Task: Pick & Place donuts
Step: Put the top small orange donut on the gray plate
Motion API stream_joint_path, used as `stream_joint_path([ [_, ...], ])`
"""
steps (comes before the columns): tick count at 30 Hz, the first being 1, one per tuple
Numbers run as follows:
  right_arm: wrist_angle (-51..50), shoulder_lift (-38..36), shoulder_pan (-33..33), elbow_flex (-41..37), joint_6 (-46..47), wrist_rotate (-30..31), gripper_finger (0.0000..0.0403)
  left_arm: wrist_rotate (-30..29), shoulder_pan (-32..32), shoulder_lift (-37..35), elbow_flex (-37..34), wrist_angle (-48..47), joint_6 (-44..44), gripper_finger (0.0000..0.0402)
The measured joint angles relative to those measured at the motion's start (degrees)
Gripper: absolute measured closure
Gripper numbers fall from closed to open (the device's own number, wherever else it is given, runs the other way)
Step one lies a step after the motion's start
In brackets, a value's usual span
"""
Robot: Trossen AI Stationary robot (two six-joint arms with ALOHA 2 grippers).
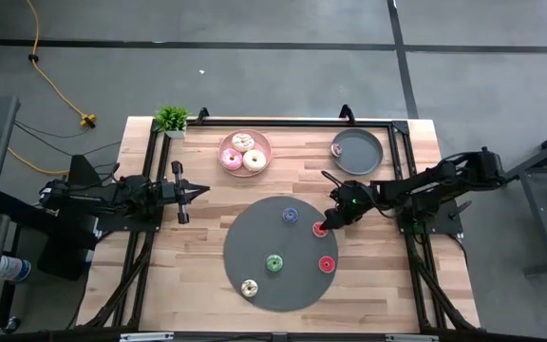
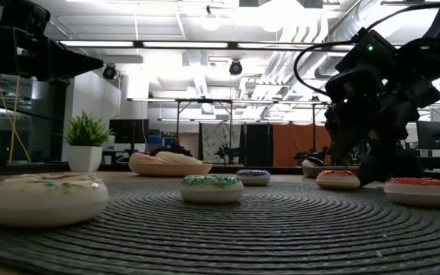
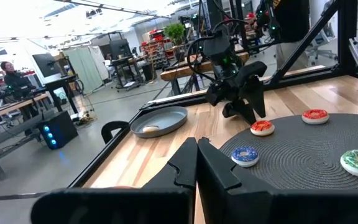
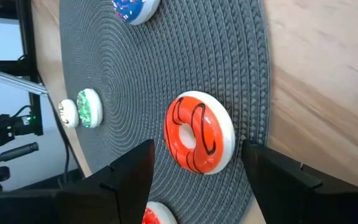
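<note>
A red donut (image 4: 199, 141) is framed between the partly open fingers of the right gripper (image 4: 194, 168), lying ungripped on the dark mat (image 1: 264, 285) near its edge. The left gripper (image 1: 196, 191) is shut and empty over the wooden table (image 1: 188, 275). A workshop is seen behind.

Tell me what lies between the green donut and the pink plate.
Only bare dark mat and wood; high view shows nothing between green donut and pink plate.
</note>
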Motion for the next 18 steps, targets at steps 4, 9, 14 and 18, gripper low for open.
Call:
stream_joint_path([
  [4,1.5,1.0,0.0,0.0,0.0,-0.1,0.0167,0.0,0.0,0.0,0.0,0.0,0.0,0.0401],
  [9,1.6,1.3,0.0,0.0,-0.1,-0.4,0.0171,0.0,0.0,0.0,0.0,0.0,0.0,0.0401],
  [14,1.2,1.4,0.0,0.0,-0.5,-0.5,0.0198,0.0,0.0,0.0,0.0,0.0,0.0,0.0401],
  [18,1.0,1.4,0.0,0.0,-0.7,-0.6,0.0228,0.0,0.0,0.0,0.0,0.0,0.0,0.0401],
])
